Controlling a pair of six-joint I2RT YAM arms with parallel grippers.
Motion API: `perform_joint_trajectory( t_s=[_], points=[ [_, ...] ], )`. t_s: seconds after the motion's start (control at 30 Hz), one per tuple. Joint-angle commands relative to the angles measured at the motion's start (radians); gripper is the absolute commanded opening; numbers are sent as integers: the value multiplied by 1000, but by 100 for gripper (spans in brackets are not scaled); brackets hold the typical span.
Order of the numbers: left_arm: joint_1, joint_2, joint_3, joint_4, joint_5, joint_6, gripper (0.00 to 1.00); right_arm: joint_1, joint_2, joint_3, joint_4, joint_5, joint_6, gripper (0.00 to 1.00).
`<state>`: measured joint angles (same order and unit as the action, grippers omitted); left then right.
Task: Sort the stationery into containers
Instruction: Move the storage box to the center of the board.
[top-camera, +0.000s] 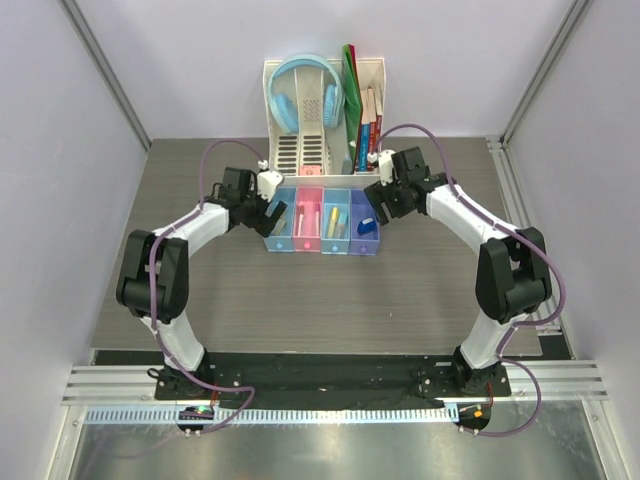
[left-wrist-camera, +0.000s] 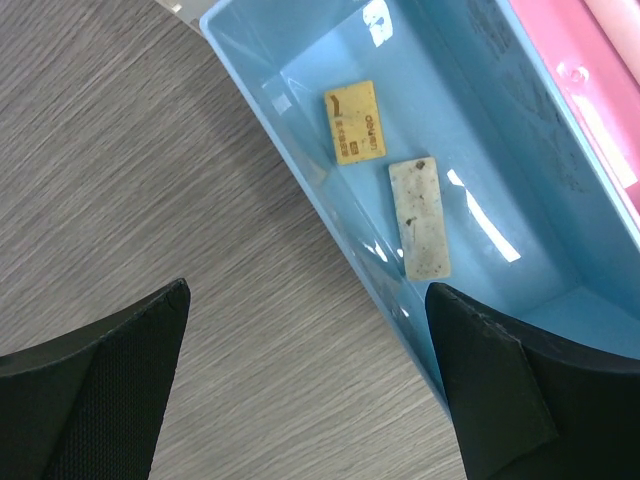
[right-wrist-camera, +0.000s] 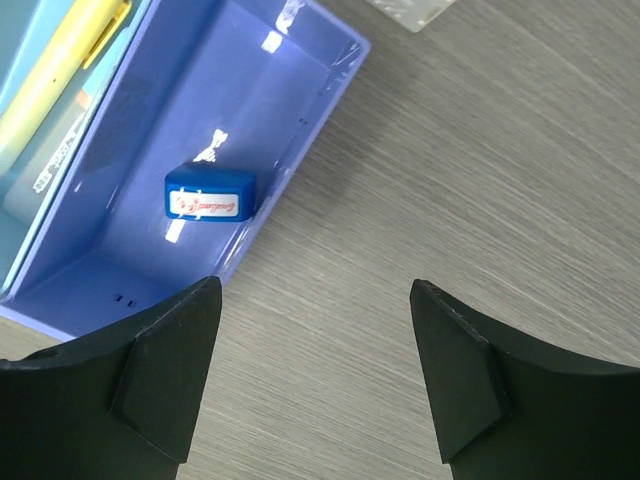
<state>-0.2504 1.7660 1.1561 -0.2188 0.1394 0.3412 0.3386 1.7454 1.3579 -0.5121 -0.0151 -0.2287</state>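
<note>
Yellow highlighter (right-wrist-camera: 60, 72) lengthwise in light-blue bin (top-camera: 336, 247); blue block (right-wrist-camera: 210, 193) askew in purple bin (right-wrist-camera: 130, 250); left gripper (left-wrist-camera: 307, 290), right gripper (right-wrist-camera: 315, 290) wide, empty.

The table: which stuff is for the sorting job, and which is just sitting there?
For the job:
- blue bin with the tan block and grey block in it
- pink bin
- light blue bin with the yellow highlighter in it
- purple bin with the blue block in it

Just sitting there:
- headphones
- white organiser
- books
</note>
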Motion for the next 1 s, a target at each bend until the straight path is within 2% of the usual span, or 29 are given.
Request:
perform_joint_trajectory(
  t_s=[0.0,0.53,0.97],
  points=[
    [-9,1,31,42,-3,1,100,19,5,-25,18,-52,11,81],
    [-30,-39,1,10,25,-5,100,74,-15,-124,17,-34,6,81],
    [-107,-86,-48,-82,77,-22,100,79,-66,-160,11,-23,2,81]
  ],
)
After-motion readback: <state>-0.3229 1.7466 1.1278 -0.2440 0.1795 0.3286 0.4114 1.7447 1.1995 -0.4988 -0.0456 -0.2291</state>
